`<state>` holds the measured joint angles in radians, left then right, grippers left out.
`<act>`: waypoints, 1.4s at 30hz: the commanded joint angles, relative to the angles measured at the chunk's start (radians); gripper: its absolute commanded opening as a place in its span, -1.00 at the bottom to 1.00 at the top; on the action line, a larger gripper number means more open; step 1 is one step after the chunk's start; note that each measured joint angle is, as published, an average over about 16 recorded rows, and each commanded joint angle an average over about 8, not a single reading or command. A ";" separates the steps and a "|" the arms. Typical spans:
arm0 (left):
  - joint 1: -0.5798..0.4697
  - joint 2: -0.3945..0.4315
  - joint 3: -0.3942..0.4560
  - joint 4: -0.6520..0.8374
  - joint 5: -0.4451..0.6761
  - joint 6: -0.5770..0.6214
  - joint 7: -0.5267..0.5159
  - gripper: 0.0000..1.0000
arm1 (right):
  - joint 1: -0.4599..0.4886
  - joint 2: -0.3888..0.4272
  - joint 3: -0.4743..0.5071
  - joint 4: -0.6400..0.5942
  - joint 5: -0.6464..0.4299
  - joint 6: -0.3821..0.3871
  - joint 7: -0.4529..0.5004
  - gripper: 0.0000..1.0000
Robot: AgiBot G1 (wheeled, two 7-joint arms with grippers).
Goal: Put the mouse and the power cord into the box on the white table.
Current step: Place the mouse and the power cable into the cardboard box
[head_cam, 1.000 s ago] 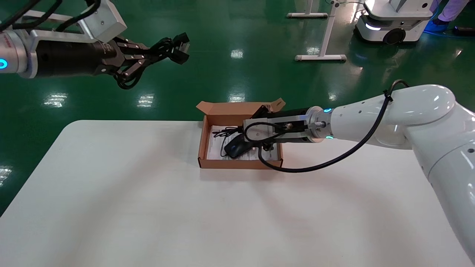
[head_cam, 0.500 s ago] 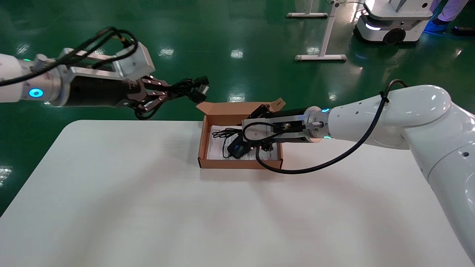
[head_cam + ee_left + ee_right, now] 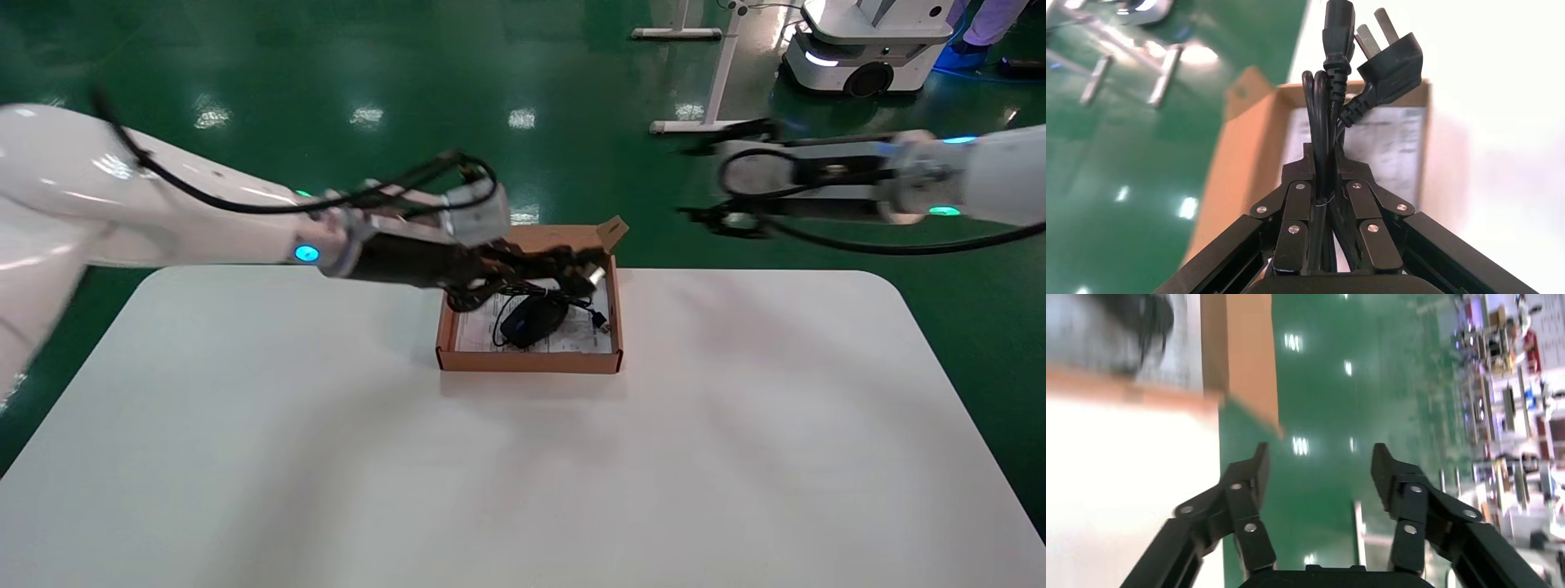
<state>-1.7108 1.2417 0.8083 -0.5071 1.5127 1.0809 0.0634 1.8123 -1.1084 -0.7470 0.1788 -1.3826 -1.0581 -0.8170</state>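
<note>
The white table (image 3: 327, 457) carried the box (image 3: 529, 360) toward its far edge, and the mouse (image 3: 533, 318) already lay inside. The left gripper (image 3: 572, 265), clamped on the power cord (image 3: 1333, 110), had swung in from high left of the box to hang over it. Beyond the box, the right gripper (image 3: 1318, 471) had pulled clear, fingers spread and empty. Only lowering and releasing the cord seemed left.

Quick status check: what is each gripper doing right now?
Left gripper: closed on the power cord, over the box.
Right gripper: open, holding nothing, out past the white table.
</note>
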 commanded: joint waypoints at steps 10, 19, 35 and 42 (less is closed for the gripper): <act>0.023 0.119 0.018 0.203 -0.026 -0.112 0.187 -0.96 | 0.030 0.173 -0.006 -0.008 -0.017 -0.081 -0.029 1.00; 0.044 0.123 0.057 0.187 -0.046 -0.215 0.213 1.00 | 0.012 0.240 0.006 0.010 0.005 -0.135 -0.013 1.00; 0.101 0.055 0.010 0.099 -0.120 -0.167 0.171 1.00 | -0.031 0.264 0.035 0.070 0.049 -0.164 0.040 1.00; 0.170 -0.033 -0.060 -0.014 -0.206 -0.092 0.117 1.00 | -0.117 0.293 0.087 0.197 0.122 -0.198 0.157 1.00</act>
<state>-1.5407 1.2086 0.7487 -0.5209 1.3070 0.9885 0.1801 1.6953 -0.8157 -0.6597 0.3753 -1.2604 -1.2560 -0.6598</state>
